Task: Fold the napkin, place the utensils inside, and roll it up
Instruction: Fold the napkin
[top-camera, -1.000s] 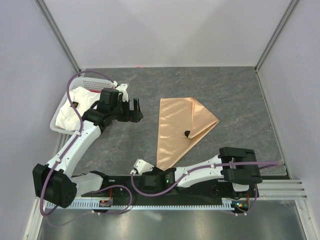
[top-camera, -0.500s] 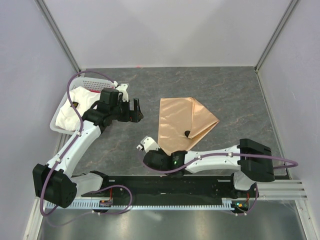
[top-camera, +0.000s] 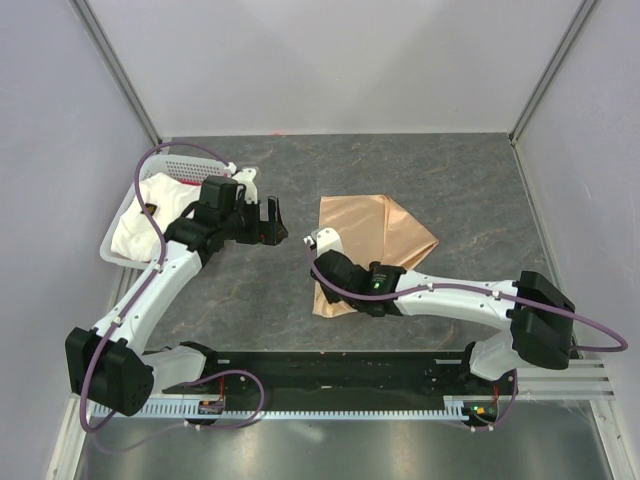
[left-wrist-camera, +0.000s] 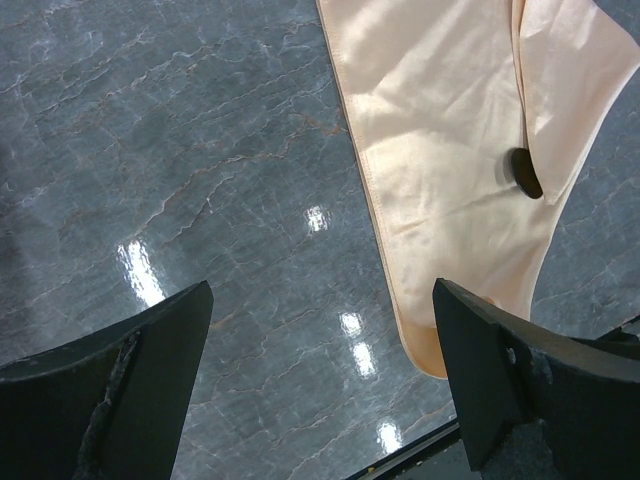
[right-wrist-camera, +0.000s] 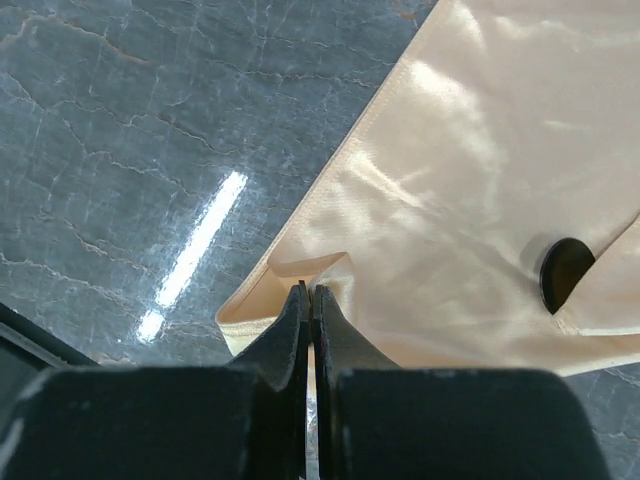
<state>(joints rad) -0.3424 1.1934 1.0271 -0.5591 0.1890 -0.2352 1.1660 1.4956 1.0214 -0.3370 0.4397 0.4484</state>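
Top external: napkin (top-camera: 370, 225) on grey table (top-camera: 470, 180), lilac walls (top-camera: 330, 60).

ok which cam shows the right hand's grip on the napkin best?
Right wrist: the right hand is shut, with the napkin corner bunched at its fingertips. Top external: the arm covers the napkin's near end, hiding contact. Left wrist: most of the napkin, hand not clear.

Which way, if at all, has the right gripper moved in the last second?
Yes. The right gripper has moved away from the base rail toward the far wall, shut on the napkin.
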